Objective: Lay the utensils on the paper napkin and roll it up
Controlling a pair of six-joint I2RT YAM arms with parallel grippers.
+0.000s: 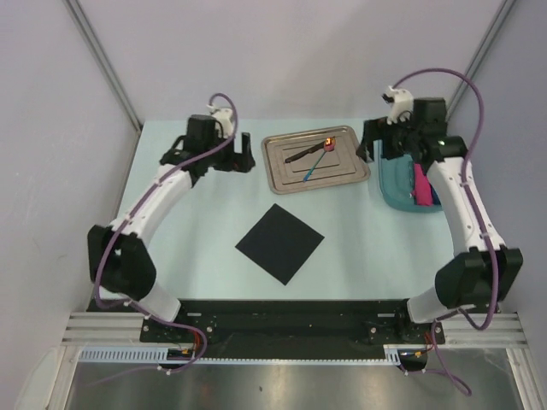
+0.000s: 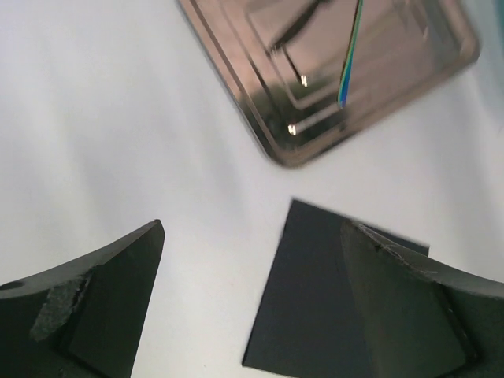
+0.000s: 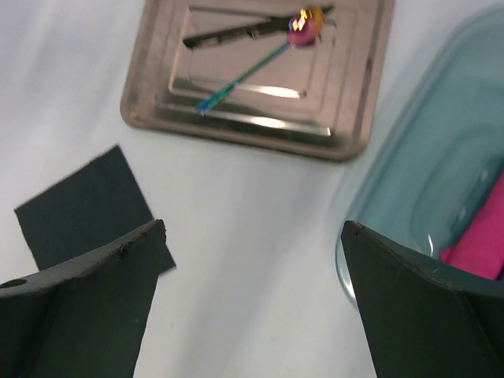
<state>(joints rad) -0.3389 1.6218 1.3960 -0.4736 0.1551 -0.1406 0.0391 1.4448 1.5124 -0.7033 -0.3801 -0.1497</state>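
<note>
Nearest the arm bases lies the paper napkin (image 1: 279, 243), flat and bare on the table, on the near side of the steel tray (image 1: 344, 167). It sits as a diamond, with one corner aimed at the tray.

Both utensils are on the tray, not yet on the napkin. The blue-handled utensil (image 1: 314, 161) runs diagonally. Its blue tip is toward the tray's near edge and its orange-red head toward the far right corner. The dark utensil (image 1: 301, 155) lies more along the tray's length. Its free end is toward the tray's left side and its other end meets the orange-red head, so the two form a narrow V opening leftward.

The left gripper (image 2: 253, 232) hangs just beside the tray's left edge, jaws spread wide and holding nothing. The right gripper (image 3: 253, 228) is equally wide open and empty. It hangs just off the tray's right edge, between the tray and the teal bin (image 1: 391, 190), which holds a pink roll (image 1: 421, 184).

The pick looks likely to turn on this: the V's separated ends face the left gripper, while the crowded head end faces the right. The left arm therefore seems better placed to take one piece cleanly across its long axis.
</note>
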